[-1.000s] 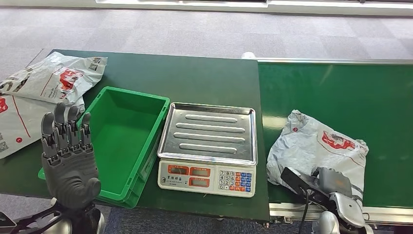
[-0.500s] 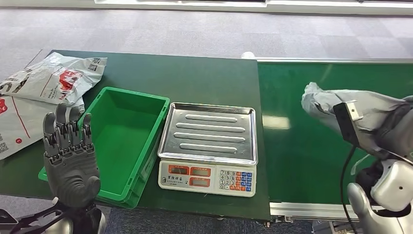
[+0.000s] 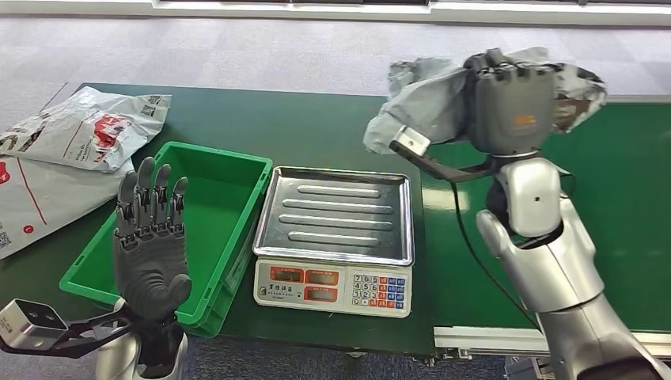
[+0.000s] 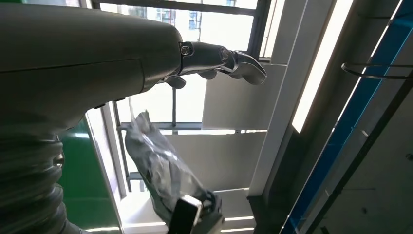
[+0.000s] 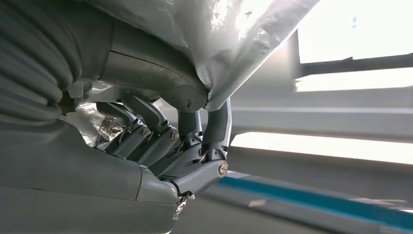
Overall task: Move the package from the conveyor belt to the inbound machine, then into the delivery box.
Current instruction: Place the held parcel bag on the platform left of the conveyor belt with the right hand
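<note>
Fingers (image 5: 160, 139) of the right hand (image 3: 513, 99) are curling tight around the grey package (image 3: 431, 99), holding it in the air above the conveyor belt, to the right of the scale (image 3: 336, 237). The left hand (image 3: 150, 245) is hovering empty, fingers straight, by the green box (image 3: 237, 237).

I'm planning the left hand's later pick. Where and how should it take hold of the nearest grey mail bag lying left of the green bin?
Probably the grey mail bag's right-hand edge, nearest the green bin, coming from above. It lies flat and limp on the table, so the fingers need a loose edge to gather, and that edge faces the left hand.
</note>
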Tool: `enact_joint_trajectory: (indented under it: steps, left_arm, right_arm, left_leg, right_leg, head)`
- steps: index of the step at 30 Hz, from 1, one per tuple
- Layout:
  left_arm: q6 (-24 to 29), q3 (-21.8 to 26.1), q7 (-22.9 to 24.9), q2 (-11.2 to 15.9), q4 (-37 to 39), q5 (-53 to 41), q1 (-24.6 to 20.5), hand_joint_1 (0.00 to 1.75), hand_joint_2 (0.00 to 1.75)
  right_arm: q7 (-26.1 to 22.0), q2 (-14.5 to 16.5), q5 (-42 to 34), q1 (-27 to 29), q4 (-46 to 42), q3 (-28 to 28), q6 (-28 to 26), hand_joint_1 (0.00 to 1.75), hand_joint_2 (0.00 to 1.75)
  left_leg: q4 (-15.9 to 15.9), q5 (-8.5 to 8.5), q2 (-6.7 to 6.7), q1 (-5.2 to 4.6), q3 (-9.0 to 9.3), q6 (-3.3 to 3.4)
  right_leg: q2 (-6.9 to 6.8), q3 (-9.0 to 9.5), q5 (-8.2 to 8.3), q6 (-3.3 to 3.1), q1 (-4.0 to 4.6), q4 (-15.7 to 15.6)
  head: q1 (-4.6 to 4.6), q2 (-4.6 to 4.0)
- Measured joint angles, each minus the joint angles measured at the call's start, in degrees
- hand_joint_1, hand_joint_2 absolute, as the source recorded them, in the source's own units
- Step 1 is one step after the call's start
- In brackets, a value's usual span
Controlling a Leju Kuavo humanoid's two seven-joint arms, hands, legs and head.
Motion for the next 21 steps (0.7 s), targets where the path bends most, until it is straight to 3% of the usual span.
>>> enact_joint_trajectory:
  steps: [5,9,12,15,16,19,21]
  left_arm:
    - [-0.57,-0.04,-0.02,0.01,1.62,-0.02,-0.38,0.00,1.75]
    - [-1.06,-0.02,-0.07,0.04,2.47,-0.02,-0.45,0.00,1.75]
    - [-1.67,0.02,-0.08,0.04,3.00,-0.26,-0.49,0.00,1.75]
    - [-1.73,0.12,-0.07,0.04,3.32,-0.63,-0.48,0.00,1.75]
    - [-1.72,0.15,-0.07,0.04,3.37,-0.72,-0.48,0.00,1.75]
    - [-1.60,0.25,-0.09,0.05,3.42,-1.00,-0.44,0.00,1.75]
    - [-1.45,0.38,-0.09,0.06,3.41,-1.04,-0.40,0.00,1.75]
  right_arm:
    - [-2.37,7.63,-0.06,-3.46,8.12,3.99,-0.42,1.75,1.75]
    - [-11.32,13.00,-2.41,-3.97,14.73,5.92,0.33,1.75,1.75]
    - [-15.19,17.97,-4.03,-3.90,22.70,8.32,-1.51,1.71,1.75]
    - [-16.74,22.15,-5.56,-3.78,30.07,10.40,-3.91,0.40,1.75]
    - [-16.99,23.25,-6.00,-3.72,32.00,10.97,-4.28,0.00,1.31]
    - [-17.02,25.55,-7.27,-3.56,35.89,12.11,-4.44,0.00,0.00]
    - [-16.64,26.33,-8.44,-3.52,37.07,12.38,-4.41,0.00,0.00]
  left_leg:
    - [-0.01,0.08,-0.35,0.09,-0.17,-0.09]
    - [-0.04,0.02,-0.28,0.09,-0.19,-0.13]
    - [-0.04,0.02,-0.26,0.10,-0.20,-0.15]
    - [-0.05,0.03,-0.28,0.13,-0.21,-0.16]
    - [-0.05,0.03,-0.28,0.13,-0.21,-0.17]
    - [-0.05,0.04,-0.30,0.13,-0.22,-0.17]
    - [-0.05,0.04,-0.32,0.13,-0.23,-0.17]
  right_leg:
    - [-0.29,-0.03,-0.03,-0.09,0.09,0.02]
    - [-0.17,-0.09,-0.05,-0.11,0.09,0.02]
    - [-0.18,-0.13,-0.07,-0.15,0.12,0.01]
    - [-0.22,-0.12,-0.09,-0.17,0.15,0.02]
    - [-0.21,-0.13,-0.09,-0.18,0.15,0.02]
    - [-0.22,-0.13,-0.09,-0.18,0.14,0.02]
    - [-0.24,-0.13,-0.09,-0.18,0.13,0.02]
  head:
    - [0.01,0.00]
    - [0.01,0.00]
    - [0.00,0.00]
    - [0.00,0.00]
    - [0.00,0.00]
    - [0.00,0.00]
    - [0.00,0.00]
